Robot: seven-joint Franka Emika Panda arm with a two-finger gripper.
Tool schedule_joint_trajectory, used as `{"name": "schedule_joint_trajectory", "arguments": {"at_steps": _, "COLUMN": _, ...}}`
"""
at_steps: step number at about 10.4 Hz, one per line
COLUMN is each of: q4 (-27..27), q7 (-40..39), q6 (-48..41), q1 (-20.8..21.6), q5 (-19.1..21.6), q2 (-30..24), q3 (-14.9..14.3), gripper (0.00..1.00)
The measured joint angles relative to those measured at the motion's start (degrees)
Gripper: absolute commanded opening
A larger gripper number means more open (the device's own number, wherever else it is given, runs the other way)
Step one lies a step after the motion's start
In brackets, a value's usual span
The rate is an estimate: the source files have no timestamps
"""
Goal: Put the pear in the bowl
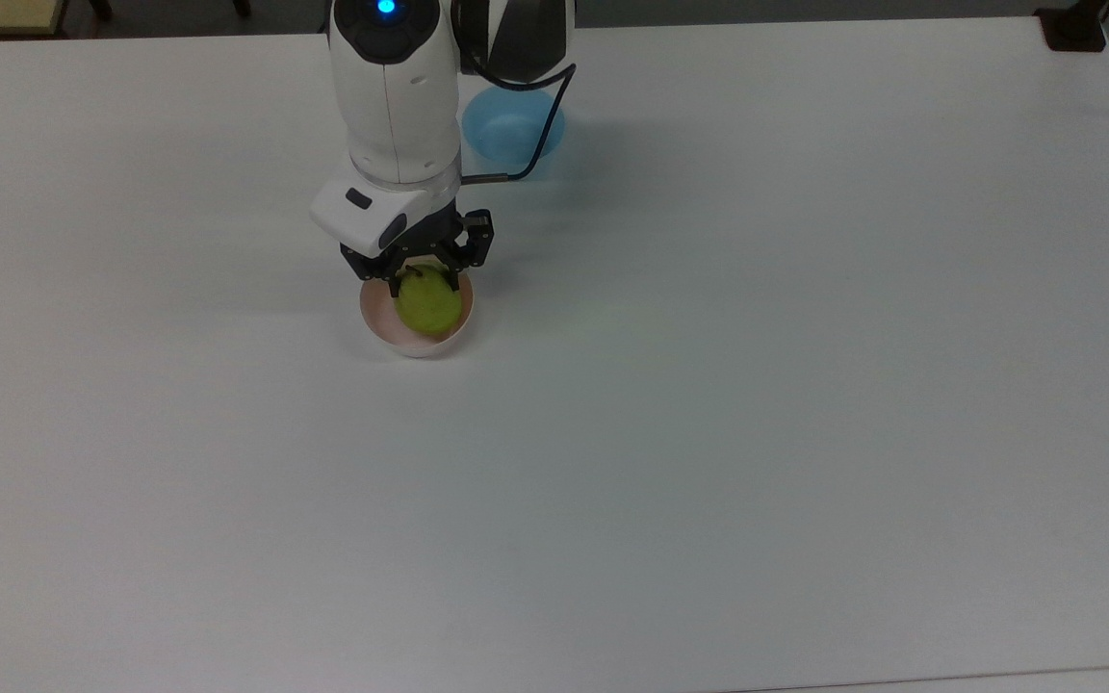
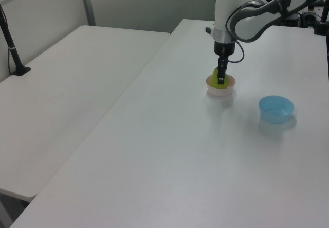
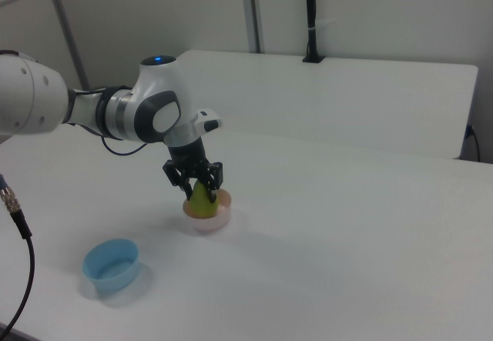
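While the gripper (image 1: 425, 276) was clamped on the narrow top of the pear (image 1: 428, 303), its jaws stood only as far apart as the fruit's neck and nothing else was between them. The pear hung stem-up directly below the jaws, and its fat lower half was already down inside the pink bowl (image 1: 383, 327), pretty much centred under the fingers. Couldn't tell from any view whether the fruit actually touched the bowl's floor or hovered just above it. So this looked like the tail end of the placing step, and the next move probably called for just opening the fingers and lifting straight up, without nudging the rim, since a light plastic bowl like that would likely slide easily. Further out from the jaws, toward the arm's base in the top view, the blue bowl (image 1: 512, 130) sat well apart and had nothing in it. Everything rested on a plain white table (image 1: 757, 385).
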Motion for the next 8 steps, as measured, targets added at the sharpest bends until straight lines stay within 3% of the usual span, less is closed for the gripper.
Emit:
{"name": "schedule_joint_trajectory", "arguments": {"at_steps": 3, "q4": 0.00, "q7": 0.00, "q6": 0.77, "q1": -0.13, "q5": 0.00, "q2": 0.51, "q3": 0.00, "gripper": 0.99}}
{"name": "schedule_joint_trajectory", "arguments": {"at_steps": 8, "q4": 1.40, "q7": 0.00, "q6": 0.66, "q1": -0.19, "q5": -0.01, "q2": -0.07, "q3": -0.02, "gripper": 1.00}}
